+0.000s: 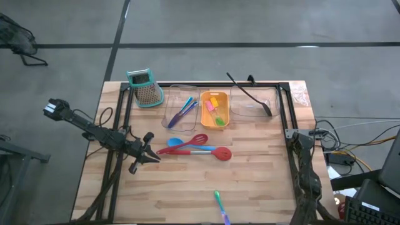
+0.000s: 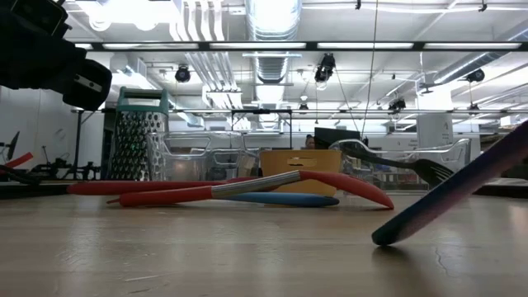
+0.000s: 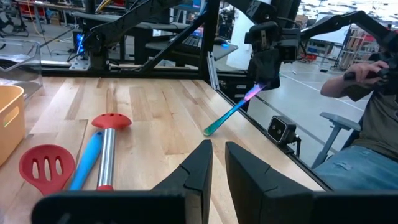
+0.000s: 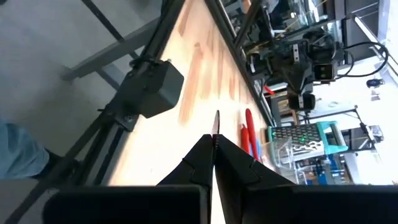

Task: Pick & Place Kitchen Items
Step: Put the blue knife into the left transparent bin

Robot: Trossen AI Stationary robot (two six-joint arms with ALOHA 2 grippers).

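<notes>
A thin green-to-purple stick [image 1: 219, 203] stands tilted near the table's near edge, held by my shut right gripper [image 3: 262, 82]. In the low view the stick [image 2: 462, 186] slants up to the right. My left gripper [image 3: 217, 163] hovers above the wood, open by a narrow gap and touching nothing, just left of the red and blue utensils [image 1: 197, 147]. A red slotted spatula [image 3: 45, 167], a blue spoon [image 3: 87, 163] and a red spoon with a metal handle [image 3: 111, 121] lie flat on the table. The black spoon [image 1: 250, 94] leans in the right clear tray. My right gripper pinches the stick's purple upper end [image 3: 255, 92] between its two fingers, coming nearly level from the side. The stick runs on past the fingertips [image 4: 217, 124]. It hangs tilted below the fingers, with its green lower end [image 3: 208, 130] on the table.
Along the far side stand a teal-topped grater [image 1: 145, 87], a clear tray with blue and purple sticks [image 1: 181, 111], an orange tray with small pink and green pieces [image 1: 214, 111] and a clear tray [image 1: 253, 103]. Bare wood lies between the utensils and the near edge. A seated person [image 3: 367, 106] is beyond the table.
</notes>
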